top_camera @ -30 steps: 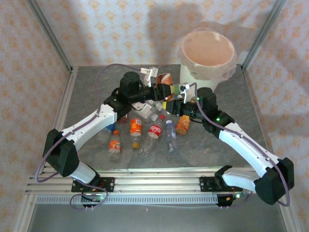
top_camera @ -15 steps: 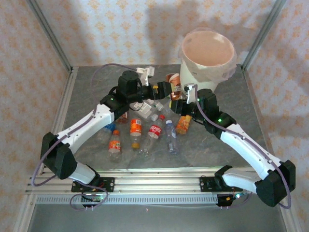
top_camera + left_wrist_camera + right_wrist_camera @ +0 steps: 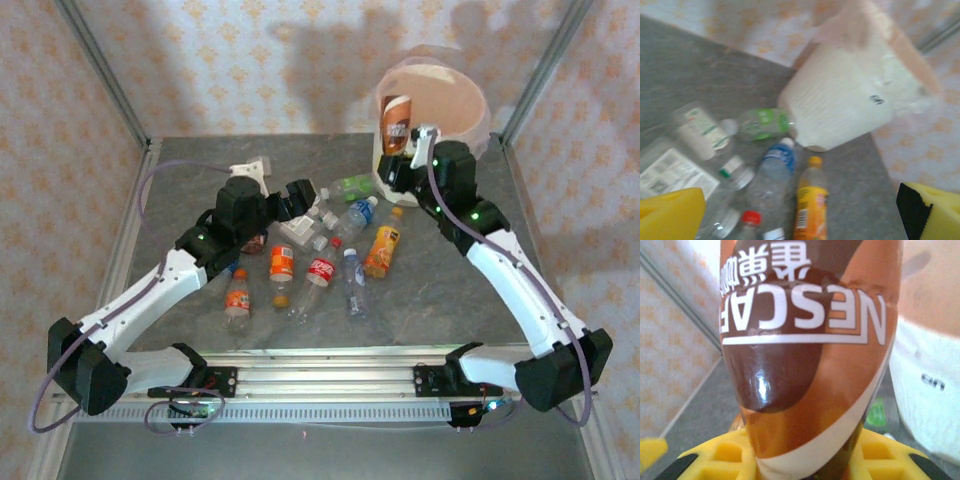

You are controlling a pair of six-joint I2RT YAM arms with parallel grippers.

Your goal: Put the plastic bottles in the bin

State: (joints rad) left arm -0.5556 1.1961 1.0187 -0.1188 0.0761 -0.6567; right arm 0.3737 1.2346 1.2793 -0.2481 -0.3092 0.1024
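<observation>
**Bottle poised at the bin's rim**

Overhead, the right gripper [image 3: 402,160] clamps a brown bottle [image 3: 397,120] upright beside the rim of the bin [image 3: 480,115], in the table's [image 3: 180,180] far right corner. It is held high, probably to clear the rim. The left gripper [image 3: 300,195] hangs wide and empty over loose bottles [image 3: 320,255] mid-table.

Its wrist camera frames a green bottle [image 3: 762,123] and an orange bottle [image 3: 810,210] between parted pads [image 3: 670,215], as the gripper draws back from passing over the brown bottle.

The right wrist camera shows yellow fingers [image 3: 715,455] pinching the brown bottle.
</observation>
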